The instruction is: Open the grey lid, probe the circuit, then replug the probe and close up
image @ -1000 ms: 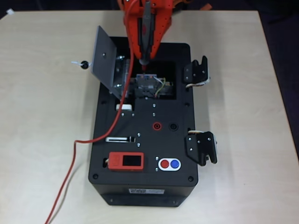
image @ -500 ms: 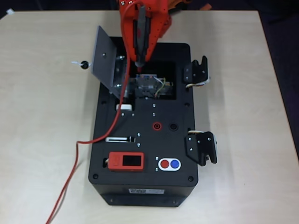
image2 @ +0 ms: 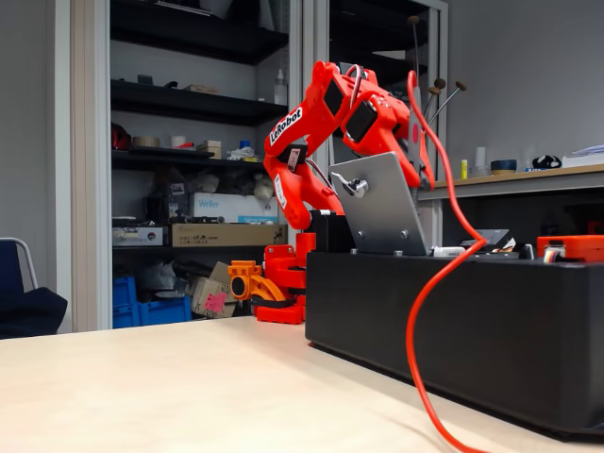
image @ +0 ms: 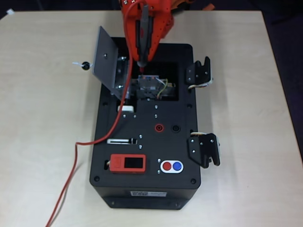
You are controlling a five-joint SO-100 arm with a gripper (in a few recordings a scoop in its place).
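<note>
You have one grey lid (image: 105, 56) standing open left of the recess, one circuit (image: 152, 87) inside it, and one probe (image: 143, 35) pinched in the hand (image: 142, 47), tip just above the circuit. The arm (image2: 311, 123) reads "LeRobot" and bends down over the black box (image: 144, 156) on the bench (image: 42, 118).

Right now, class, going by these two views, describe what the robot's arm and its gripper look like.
The arm is bright orange-red plastic in blocky, rounded segments, with black motor blocks set into the joints. One segment carries a white label reading "LeRobot". Thin dark cables loop over the top joint. It stands on an orange-red base behind the black box. The gripper is the same orange-red, narrowing towards its fingers.
</note>
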